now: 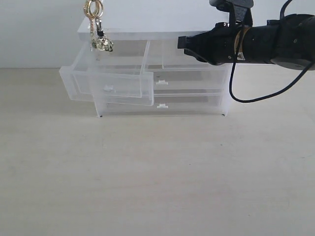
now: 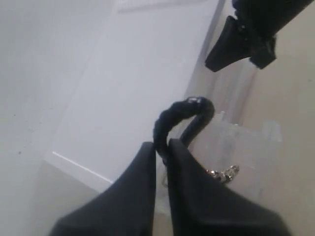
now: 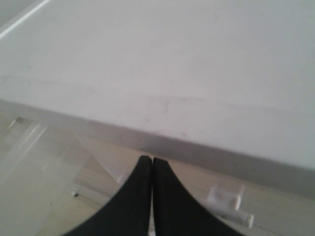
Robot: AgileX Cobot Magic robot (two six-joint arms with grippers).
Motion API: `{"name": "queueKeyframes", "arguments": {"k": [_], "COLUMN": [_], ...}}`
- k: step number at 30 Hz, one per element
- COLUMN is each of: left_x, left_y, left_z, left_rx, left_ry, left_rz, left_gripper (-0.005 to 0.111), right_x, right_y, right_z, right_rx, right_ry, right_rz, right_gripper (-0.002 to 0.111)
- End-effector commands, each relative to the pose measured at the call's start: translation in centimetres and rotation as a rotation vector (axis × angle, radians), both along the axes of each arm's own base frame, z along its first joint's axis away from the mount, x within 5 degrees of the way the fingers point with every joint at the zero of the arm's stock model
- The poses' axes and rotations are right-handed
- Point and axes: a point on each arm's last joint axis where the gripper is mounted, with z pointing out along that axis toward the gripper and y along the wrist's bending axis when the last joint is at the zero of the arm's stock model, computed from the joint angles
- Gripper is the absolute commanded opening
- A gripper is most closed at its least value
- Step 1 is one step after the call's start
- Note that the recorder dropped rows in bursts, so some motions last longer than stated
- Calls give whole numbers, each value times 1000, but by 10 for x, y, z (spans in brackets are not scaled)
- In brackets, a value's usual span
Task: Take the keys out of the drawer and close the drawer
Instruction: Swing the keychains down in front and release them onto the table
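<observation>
The right arm (image 1: 275, 42) is black and thick. It comes in from the right side, high up, and lies almost flat, pointing to the left. A thin black cable (image 1: 235, 83) hangs down from it in a loop. At the end of the arm, the right gripper (image 1: 182, 43) has its two fingers (image 3: 138, 196) pressed flat against each other, tip to tip. The left gripper (image 2: 162, 147) has its two black fingers (image 2: 133, 196) squeezed close together too. They pinch the black strap of the keys (image 2: 182, 110) right at the tips. The left wrist view also shows the right gripper as a dark pointed shape, well apart from the left one
</observation>
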Motion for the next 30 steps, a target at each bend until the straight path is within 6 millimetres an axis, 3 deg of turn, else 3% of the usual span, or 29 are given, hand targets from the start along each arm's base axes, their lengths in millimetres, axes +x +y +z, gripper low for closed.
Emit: {"name": "queueKeyframes", "arguments": {"k": [1, 5, 8, 21, 30], "left_x": [-29, -46, -46, -43, -42], "left_y": [1, -2, -4, -4, -7], "left_z": [11, 3, -7, -86, -104], "left_rx": [-52, -42, -58, 24, -41], "left_ry": [89, 255, 302, 485, 525], "left_rz": [-65, -162, -173, -173, -136], "left_gripper": [4, 4, 4, 4, 4], "right_x": [1, 1, 1, -2, -4], "right_y": [-4, -4, -4, 2, 3], "right_z": [0, 0, 0, 4, 4], "right_rx": [24, 26, 33, 99, 84], "right_ry": [24, 26, 31, 36, 28], "right_rz": [-32, -32, -35, 22, 53], "right_gripper": [0, 0, 0, 0, 0]}}
